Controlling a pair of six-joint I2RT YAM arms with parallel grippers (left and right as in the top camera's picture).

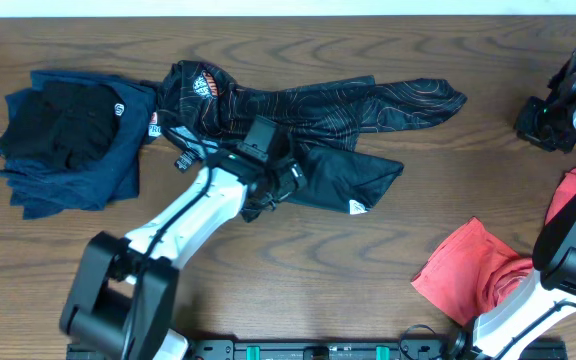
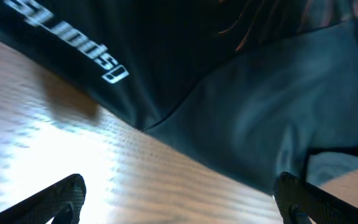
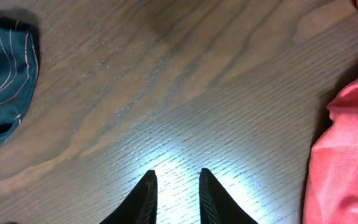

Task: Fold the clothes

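From overhead, we see the black sports shirt [image 1: 318, 105] sprawled across the upper middle of the surface [image 1: 368, 260], with the left fingers [image 1: 278, 178] over its lower flap. A navy garment [image 1: 98, 165] with a black garment [image 1: 53, 125] on top lies at the left. A red garment [image 1: 473, 270] lies at the lower right. The right fingers [image 1: 543, 120] hang at the far right, well apart from the shirt.

In the left wrist view, the fingers [image 2: 64, 196] stand wide apart over bare wood. The shirt's [image 2: 185, 56] edge lies just ahead and nearly reaches one of them.

In the right wrist view, the fingers [image 3: 143, 196] leave a narrow gap and grip nothing. The red garment [image 3: 347, 143] lies to one side, and a shirt sleeve [image 3: 2, 81] is well off to the other.
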